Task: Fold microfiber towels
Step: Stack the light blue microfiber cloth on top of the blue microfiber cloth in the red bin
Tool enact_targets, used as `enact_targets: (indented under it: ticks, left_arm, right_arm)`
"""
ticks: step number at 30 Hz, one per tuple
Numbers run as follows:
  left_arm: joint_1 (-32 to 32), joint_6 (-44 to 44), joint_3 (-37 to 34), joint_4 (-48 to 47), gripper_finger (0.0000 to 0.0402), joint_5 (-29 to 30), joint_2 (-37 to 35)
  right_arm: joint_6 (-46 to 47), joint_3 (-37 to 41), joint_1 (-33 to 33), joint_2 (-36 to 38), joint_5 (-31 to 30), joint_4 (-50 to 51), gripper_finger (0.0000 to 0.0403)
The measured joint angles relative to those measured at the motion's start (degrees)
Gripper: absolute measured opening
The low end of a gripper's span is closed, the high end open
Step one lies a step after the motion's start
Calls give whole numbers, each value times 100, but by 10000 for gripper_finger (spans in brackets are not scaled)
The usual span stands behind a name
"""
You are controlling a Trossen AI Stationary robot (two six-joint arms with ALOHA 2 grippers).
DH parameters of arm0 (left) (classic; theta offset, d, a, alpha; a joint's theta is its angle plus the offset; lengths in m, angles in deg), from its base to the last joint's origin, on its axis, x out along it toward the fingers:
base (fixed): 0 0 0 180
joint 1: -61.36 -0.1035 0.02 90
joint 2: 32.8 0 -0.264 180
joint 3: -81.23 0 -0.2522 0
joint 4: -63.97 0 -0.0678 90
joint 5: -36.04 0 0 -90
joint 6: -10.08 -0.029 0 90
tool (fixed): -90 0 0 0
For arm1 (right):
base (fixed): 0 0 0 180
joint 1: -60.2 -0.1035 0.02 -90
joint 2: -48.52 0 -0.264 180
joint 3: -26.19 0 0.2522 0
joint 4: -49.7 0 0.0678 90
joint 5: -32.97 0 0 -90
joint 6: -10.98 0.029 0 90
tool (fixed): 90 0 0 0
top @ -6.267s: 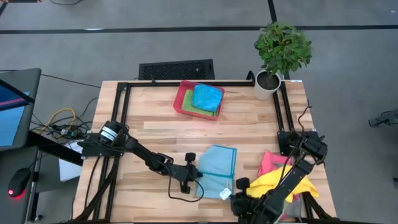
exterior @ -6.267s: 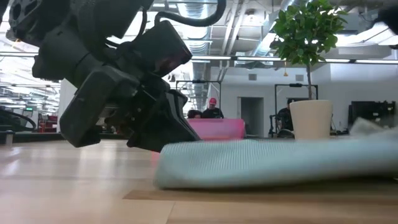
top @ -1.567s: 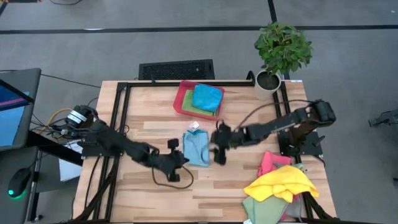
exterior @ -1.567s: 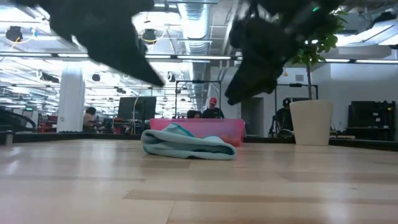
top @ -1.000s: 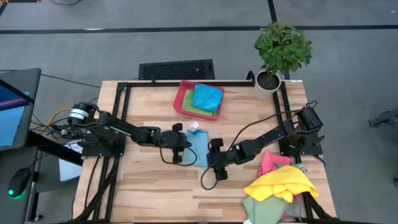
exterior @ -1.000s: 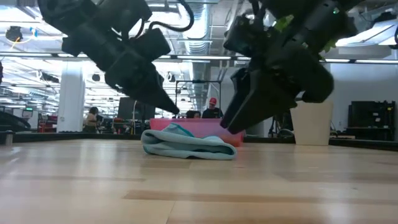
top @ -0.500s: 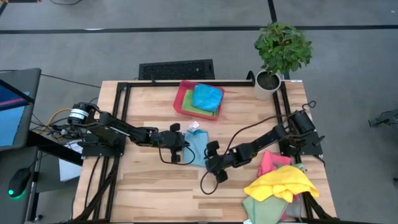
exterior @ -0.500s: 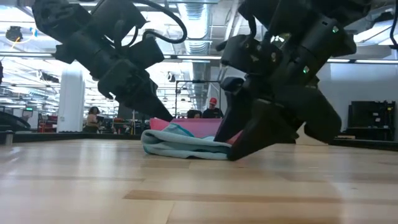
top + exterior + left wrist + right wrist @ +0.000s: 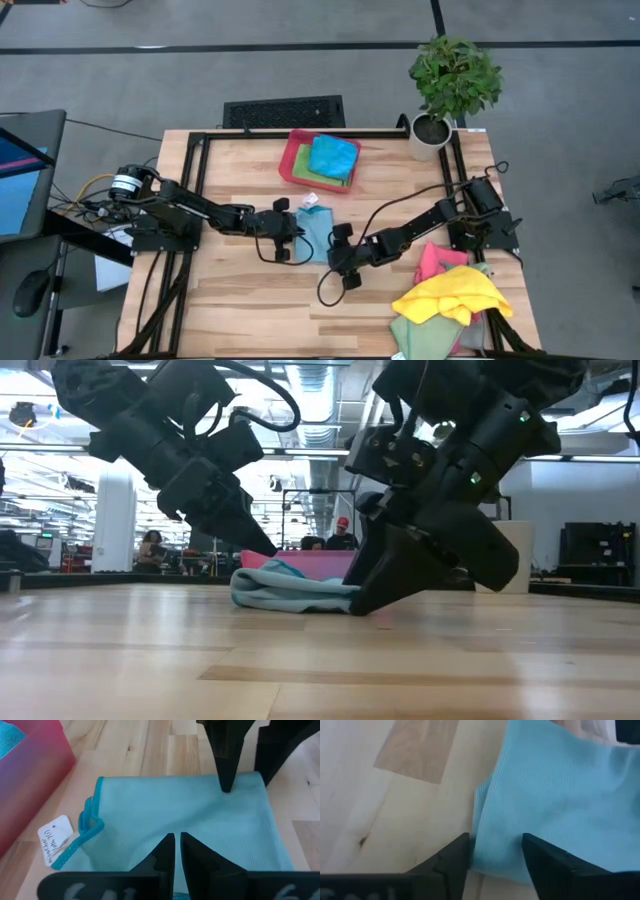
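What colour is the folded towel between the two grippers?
The folded towel is light blue with a slightly darker blue hem, best seen in the left wrist view.

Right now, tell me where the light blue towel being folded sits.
In the high view the light blue towel lies mid-table, just in front of the red tray, between the left gripper and the right gripper.

**Colours on and around the red tray**

The tray is red, holding a bright blue towel over a green one. Nearer the front from the tray lies a light blue towel with a white tag. At the table's front right corner, a yellow towel tops pink and green ones. The table is pale wood.
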Motion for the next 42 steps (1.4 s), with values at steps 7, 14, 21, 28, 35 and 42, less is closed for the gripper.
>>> enact_targets:
  ticks: [7, 14, 21, 28, 35, 42]
  left_arm:
    - [96, 29, 0, 7, 23, -76, -105]
    - [253, 393, 61, 52, 34, -380, -251]
    - [334, 409, 61, 89, 83, -83, -181]
    - [407, 313, 66, 824, 98, -306, -120]
    - [570, 645, 291, 1109, 98, -691, 525]
    - [1029, 1175, 905, 1235, 98, -1423, 1100]
  right_arm:
    - [208, 9, 1, -9, -59, 81, 96]
    - [470, 15, -204, 52, -117, 218, 23]
    - [761, -186, -503, 358, 94, 890, 31]
    - [904, -647, -757, 558, 69, 1307, 23]
    - [1080, -1538, -1065, 590, 36, 1907, 24]
    - [1807, -2488, -1254, 591, -212, 2752, 24]
